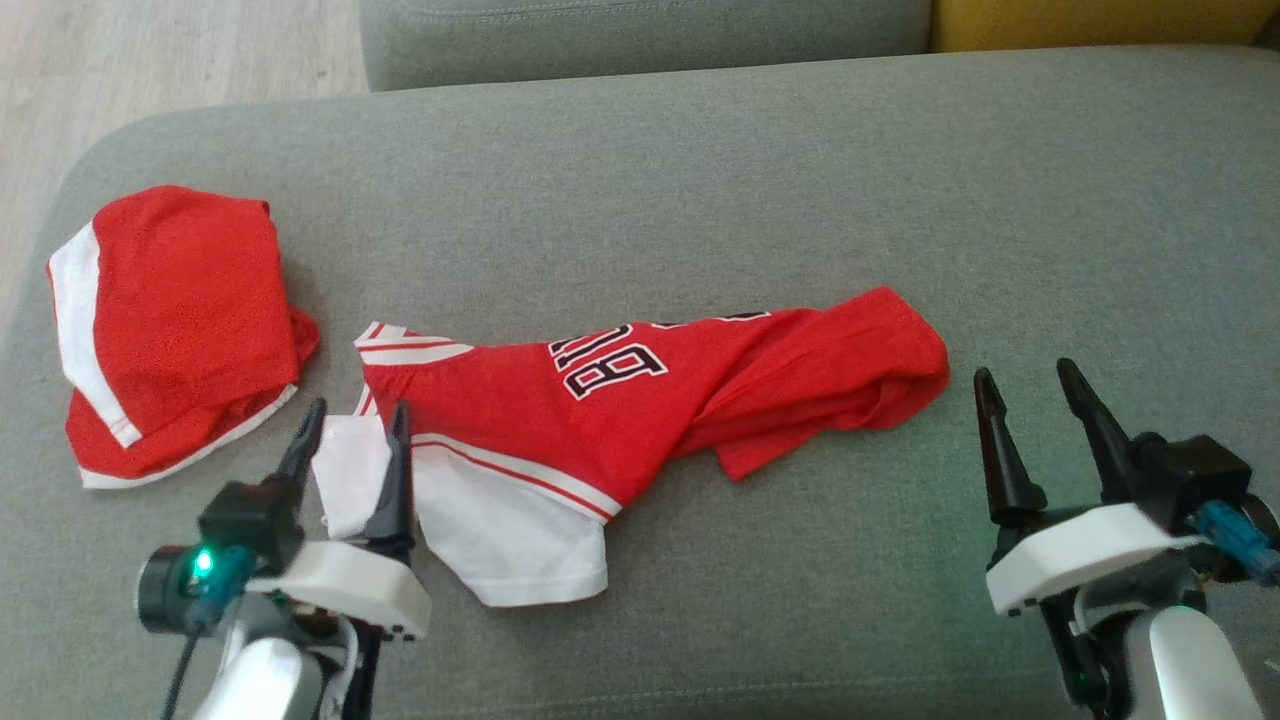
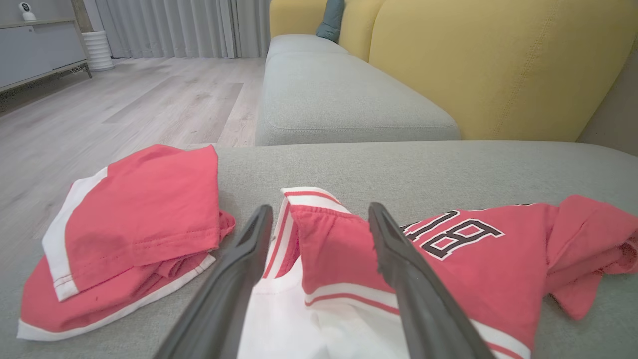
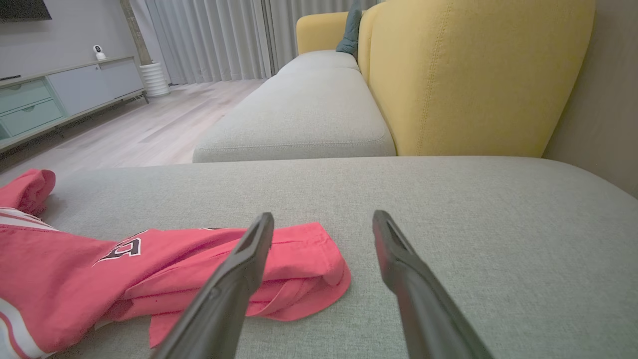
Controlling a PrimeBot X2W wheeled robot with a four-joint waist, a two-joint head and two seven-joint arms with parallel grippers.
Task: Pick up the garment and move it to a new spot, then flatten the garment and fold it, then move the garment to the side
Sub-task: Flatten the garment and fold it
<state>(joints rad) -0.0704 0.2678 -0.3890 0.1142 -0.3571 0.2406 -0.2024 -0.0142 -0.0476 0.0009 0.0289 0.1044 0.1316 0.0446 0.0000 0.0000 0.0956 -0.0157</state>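
The garment (image 1: 620, 400) is a red jersey with white sleeves and black-and-white lettering, lying crumpled and stretched sideways across the middle of the grey cushion. My left gripper (image 1: 352, 420) is open at the jersey's left end, with a white sleeve piece lying between its spread fingers. In the left wrist view the open left gripper (image 2: 320, 209) straddles the striped edge of the garment (image 2: 448, 249). My right gripper (image 1: 1027, 372) is open just right of the jersey's bunched red end, apart from it. From the right wrist, that end of the garment (image 3: 299, 259) lies beside the open right gripper (image 3: 324, 215).
A second red-and-white garment (image 1: 180, 320) lies folded at the cushion's left end. The grey cushion (image 1: 900, 200) extends far and right. A second grey seat (image 2: 339, 94) and a yellow backrest (image 2: 498, 65) stand beyond. Wood floor (image 1: 150, 60) lies to the far left.
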